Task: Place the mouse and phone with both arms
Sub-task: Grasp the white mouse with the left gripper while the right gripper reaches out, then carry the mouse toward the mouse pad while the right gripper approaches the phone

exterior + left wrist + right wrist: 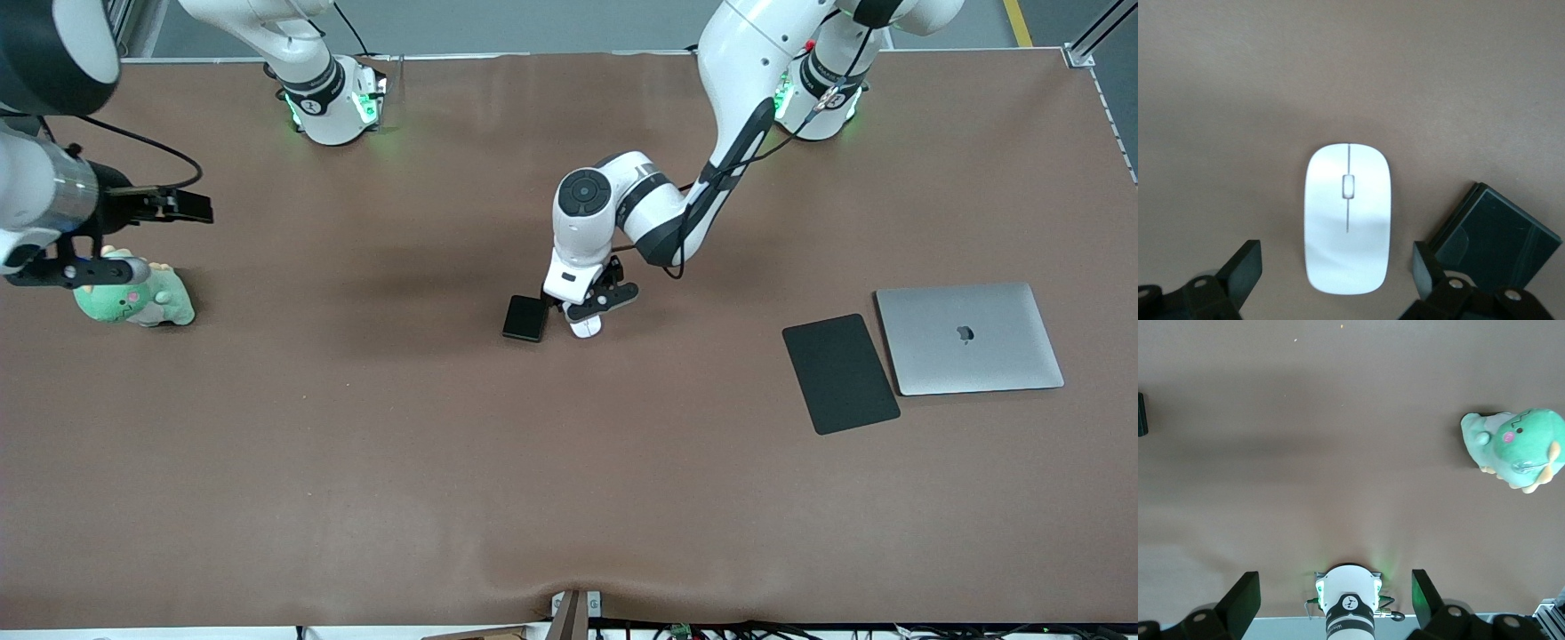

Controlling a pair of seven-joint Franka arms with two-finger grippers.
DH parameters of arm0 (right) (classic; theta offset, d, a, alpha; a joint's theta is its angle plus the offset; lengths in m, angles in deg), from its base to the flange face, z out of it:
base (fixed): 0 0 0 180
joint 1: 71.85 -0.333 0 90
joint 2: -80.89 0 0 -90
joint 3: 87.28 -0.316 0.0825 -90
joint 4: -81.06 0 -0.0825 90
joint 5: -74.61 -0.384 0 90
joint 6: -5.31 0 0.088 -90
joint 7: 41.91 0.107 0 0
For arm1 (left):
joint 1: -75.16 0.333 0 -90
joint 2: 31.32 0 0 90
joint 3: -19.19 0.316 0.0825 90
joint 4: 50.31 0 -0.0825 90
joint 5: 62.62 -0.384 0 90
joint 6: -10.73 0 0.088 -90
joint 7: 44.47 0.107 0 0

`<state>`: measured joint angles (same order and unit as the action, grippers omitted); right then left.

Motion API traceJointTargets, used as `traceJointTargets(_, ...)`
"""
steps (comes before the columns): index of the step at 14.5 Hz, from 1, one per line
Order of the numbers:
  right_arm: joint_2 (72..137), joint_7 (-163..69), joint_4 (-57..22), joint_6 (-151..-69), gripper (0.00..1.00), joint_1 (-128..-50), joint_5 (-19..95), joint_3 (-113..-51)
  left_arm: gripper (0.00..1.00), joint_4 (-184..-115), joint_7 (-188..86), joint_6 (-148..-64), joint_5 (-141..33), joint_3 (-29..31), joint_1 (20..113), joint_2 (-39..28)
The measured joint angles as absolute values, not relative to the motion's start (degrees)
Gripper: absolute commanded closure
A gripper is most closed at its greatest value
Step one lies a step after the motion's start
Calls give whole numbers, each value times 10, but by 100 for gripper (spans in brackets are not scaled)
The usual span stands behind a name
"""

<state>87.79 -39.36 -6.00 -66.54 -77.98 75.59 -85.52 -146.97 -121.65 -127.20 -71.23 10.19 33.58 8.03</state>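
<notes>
Item 1, mouse (1348, 227): white oval, glossy, thin grey line and small wheel slot down its mid. Lay flat on the brown table (356, 462), approx. centre of the front frame, mostly hidden there under the left gripper. In the left wrist frame it sat lower centre, between the two fingers, not touched by either.

Item 2, phone (524, 318): small black slab w/ rounded corners, centre of the front frame, just beside the mouse toward the right arm's end of the table. Lower right corner of the left wrist frame.

Item 3, left gripper (584, 313): arm came from the base at upper right of the front frame, reached down to table centre. Gripper low over the mouse, fingers (1243, 267) spread wide either side of it, nothing held.

Item 4, right gripper (133, 238): upper left of the front frame, up in the air over the plush toy. Fingers (1245, 593) wide apart, nothing held. Arm was moving.

Item 5, plush toy (138, 298): green and white, pink cheek, at the right arm's end of the table; right of centre in the right wrist frame.

Item 6, mouse pad (839, 373): flat black rectangle, right of centre in the front frame, toward the left arm's end.

Item 7, laptop (969, 338): silver, lid closed, just beside the mouse pad, nearer the table's end.
</notes>
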Motion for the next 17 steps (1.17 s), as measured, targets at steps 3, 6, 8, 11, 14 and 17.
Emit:
traceJointTargets(3,883,-332,-75,-697,0,-808,739,-855,3,-1462,-1220,-1293,-715,102,334,100)
traceJointTargets(6,894,-286,-89,-726,0,-837,723,-856,15,-1461,-1220,-1309,-718,104,334,112)
traceJointTargets(8,899,-275,-108,-760,0,-850,699,-856,35,-1461,-1220,-1310,-720,104,334,116)
traceJointTargets(11,905,-245,-122,-798,0,-865,671,-856,78,-1459,-1219,-1310,-722,106,334,116)
traceJointTargets(14,906,-233,-142,-825,0,-891,657,-856,84,-1452,-1212,-1310,-729,110,336,116)
traceJointTargets(17,908,-183,-162,-855,0,-928,657,-856,85,-1444,-1166,-1285,-732,115,359,95)
